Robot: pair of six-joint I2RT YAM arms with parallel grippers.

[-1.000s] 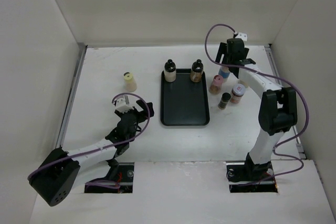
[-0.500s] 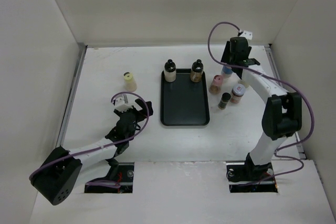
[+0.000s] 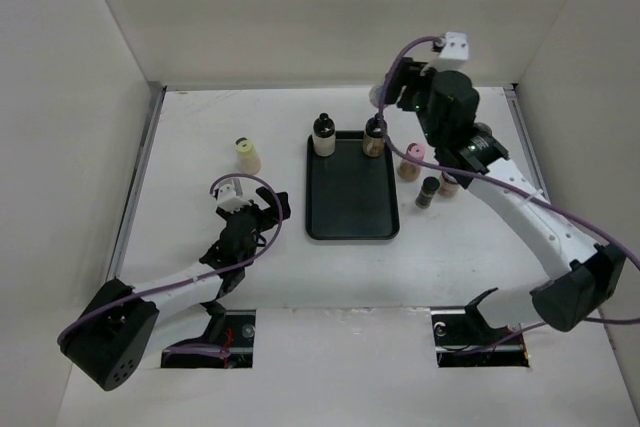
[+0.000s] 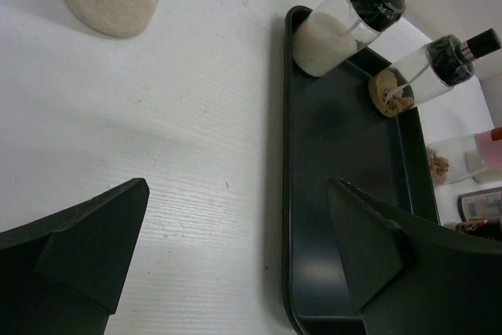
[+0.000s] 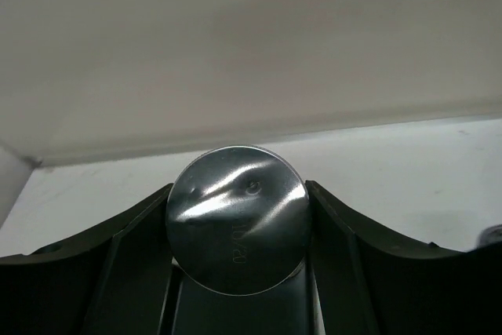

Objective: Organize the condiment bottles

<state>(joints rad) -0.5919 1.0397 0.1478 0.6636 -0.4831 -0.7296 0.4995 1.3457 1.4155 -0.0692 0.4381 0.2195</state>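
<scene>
R gripper (image 5: 238, 192) pinching silver-ended bottle (image 5: 238, 221), up in air, L gripper (image 4: 239, 187) spread wide, low beside black tray (image 4: 345, 143), left side

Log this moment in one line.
left claw: open, left of tray | right claw: shut on silver-capped bottle | tray: two black-capped bottles

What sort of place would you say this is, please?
Likely a robotics lab test cell: plain white walls boxing in a table, left arm and right arm bolted at its edge.
</scene>
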